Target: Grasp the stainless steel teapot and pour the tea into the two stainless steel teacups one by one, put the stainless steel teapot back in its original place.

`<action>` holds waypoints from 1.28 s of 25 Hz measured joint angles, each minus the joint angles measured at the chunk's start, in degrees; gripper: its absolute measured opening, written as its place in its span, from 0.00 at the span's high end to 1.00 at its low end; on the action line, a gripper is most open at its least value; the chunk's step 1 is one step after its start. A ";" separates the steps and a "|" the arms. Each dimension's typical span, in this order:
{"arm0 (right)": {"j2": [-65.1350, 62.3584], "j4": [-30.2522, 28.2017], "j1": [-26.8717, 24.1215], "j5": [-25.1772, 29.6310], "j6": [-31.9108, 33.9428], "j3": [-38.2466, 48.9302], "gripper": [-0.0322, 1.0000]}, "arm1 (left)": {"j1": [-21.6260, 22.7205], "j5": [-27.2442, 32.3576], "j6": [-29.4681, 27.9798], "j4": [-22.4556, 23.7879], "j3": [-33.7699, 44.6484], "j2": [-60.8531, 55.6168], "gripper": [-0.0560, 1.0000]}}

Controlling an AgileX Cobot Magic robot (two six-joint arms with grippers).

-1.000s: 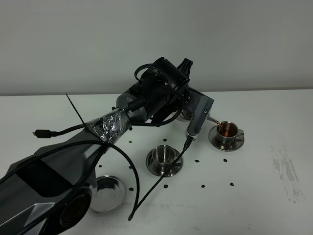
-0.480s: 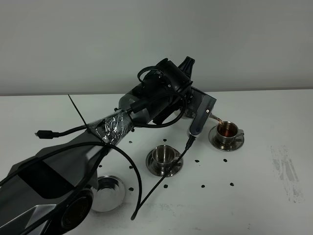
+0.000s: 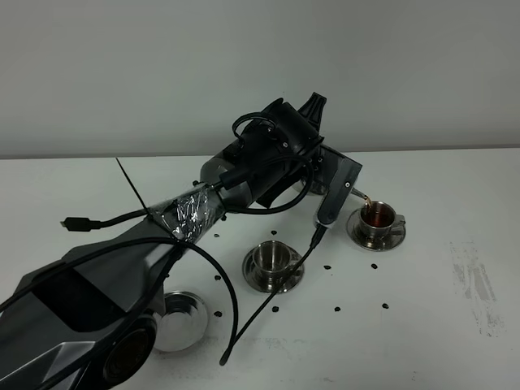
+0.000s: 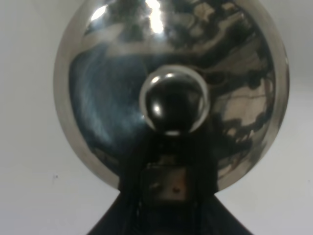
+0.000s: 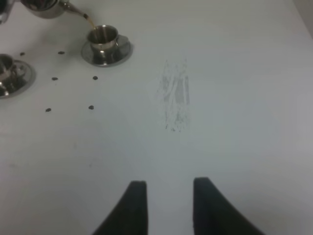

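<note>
My left gripper (image 4: pixel 166 182) is shut on the handle of the stainless steel teapot (image 4: pixel 168 83), whose domed lid and knob fill the left wrist view. In the exterior view my left arm hides most of the pot. Only its thin spout (image 3: pixel 358 194) shows, tilted over the right teacup (image 3: pixel 378 215). A thin stream of reddish-brown tea (image 3: pixel 367 203) runs into that cup, which holds dark tea. The other teacup (image 3: pixel 274 257) stands on its saucer in the middle. The round dish (image 3: pixel 180 318) sits empty at the front left. My right gripper (image 5: pixel 168 205) is open and empty over bare table.
Small black specks (image 3: pixel 384 306) are scattered around the cups. A grey smudge (image 5: pixel 176 93) marks the table to the right. Loose black cables (image 3: pixel 268 296) hang from my left arm over the middle cup. The white table ends at a grey wall behind.
My left arm has risen and shifted slightly right with the teapot. Tea keeps streaming into the right cup. The right arm has not moved.
</note>
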 joint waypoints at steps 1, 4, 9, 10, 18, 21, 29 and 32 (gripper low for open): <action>0.00 0.00 0.00 0.00 0.00 0.00 0.74 | -0.08 -0.07 0.00 0.31 0.00 0.00 0.72; 0.00 0.00 0.00 0.00 0.00 0.00 0.74 | -0.37 -0.14 0.00 1.69 0.00 0.00 0.72; 0.00 0.00 0.00 0.00 0.00 0.00 0.74 | -0.41 -0.32 0.00 2.92 0.00 0.00 0.72; 0.00 0.00 0.00 0.00 0.00 0.00 0.74 | -0.41 -0.32 0.00 2.92 0.00 0.00 0.72; 0.00 0.00 0.00 0.00 0.00 0.00 0.74 | -0.43 -0.36 0.00 2.92 0.00 0.00 0.72; 0.00 0.00 0.00 0.00 0.00 0.00 0.74 | -0.43 -0.36 -0.07 2.92 0.00 0.00 0.72; 0.00 0.00 0.00 0.00 0.00 0.00 0.74 | -0.48 -0.58 -0.07 2.92 0.00 0.00 0.72; 0.00 0.00 0.00 0.00 0.00 0.00 0.74 | -0.48 -0.58 -0.07 2.92 0.00 0.00 0.72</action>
